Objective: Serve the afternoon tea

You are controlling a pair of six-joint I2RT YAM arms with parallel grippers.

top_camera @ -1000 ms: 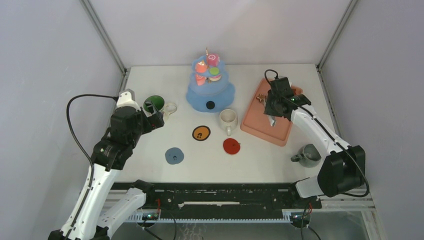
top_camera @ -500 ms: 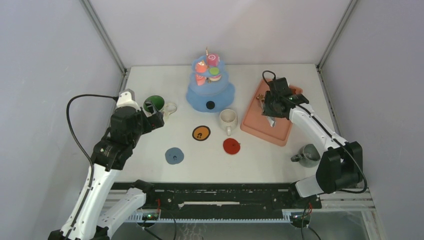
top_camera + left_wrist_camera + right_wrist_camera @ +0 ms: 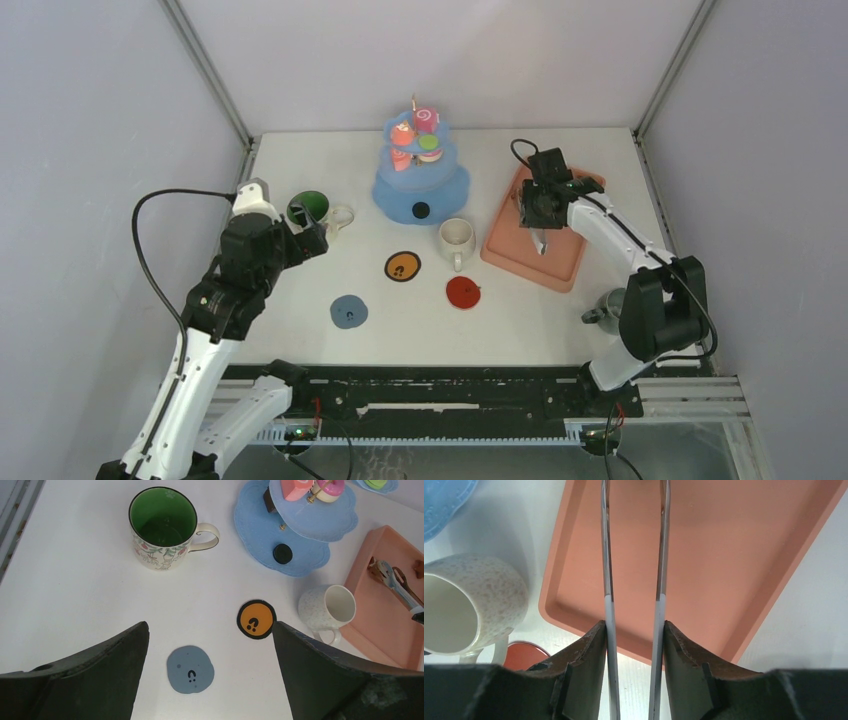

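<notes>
Robot lab cell. Plain grey wall panels (image 3: 100, 100) on metal posts (image 3: 205, 70) box in a white table (image 3: 300, 160). Black mounting rail (image 3: 430, 395), loose cables (image 3: 137, 235).

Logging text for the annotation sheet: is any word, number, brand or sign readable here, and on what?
No readable words, numbers or brands.
Orange coaster: black mark, a sign, not letters.
Blue-grey coaster: small dark mark, likewise.
Red coaster: dark speck, too small to read.
Green mug: floral pattern only.
Tongs in the right pincer: unmarked.
</notes>
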